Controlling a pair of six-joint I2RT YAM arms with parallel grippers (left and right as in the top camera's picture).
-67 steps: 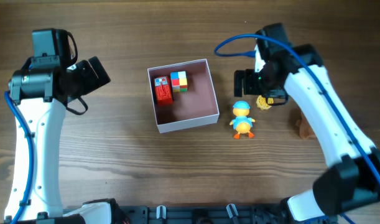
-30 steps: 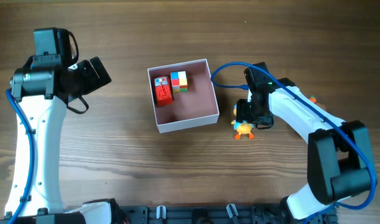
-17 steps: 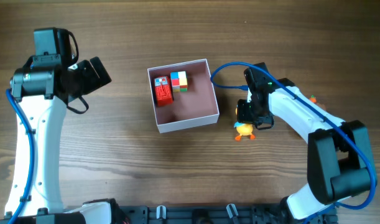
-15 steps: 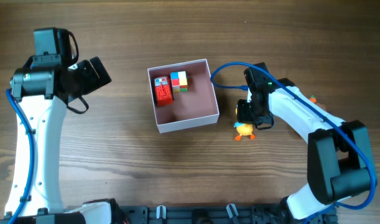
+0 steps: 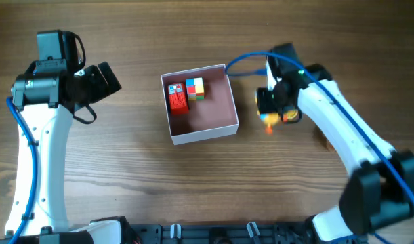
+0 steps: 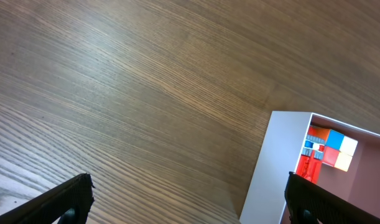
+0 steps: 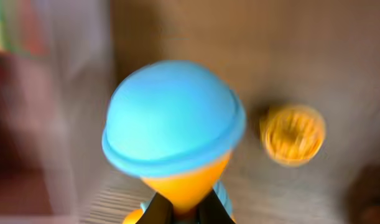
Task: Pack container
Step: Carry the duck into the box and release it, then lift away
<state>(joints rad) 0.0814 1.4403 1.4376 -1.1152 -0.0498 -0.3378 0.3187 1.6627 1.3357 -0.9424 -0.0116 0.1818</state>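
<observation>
The container, a shallow white box with a dusky pink inside, sits mid-table. A red block and a multicoloured cube lie in its back left corner. My right gripper hangs just right of the box, shut on a toy duck and holding it off the table. In the right wrist view the duck shows a blue cap and orange body pinched at the gripper. My left gripper stands open, empty, well left of the box; its wrist view shows the container's left wall between the gripper fingers.
A small round yellow piece lies on the wood beside the duck. A brown object shows at the right edge of the right wrist view. The blue cable loops over the box's back right corner.
My right gripper closed on the duck and lifted it off the table. The left arm has not moved.
</observation>
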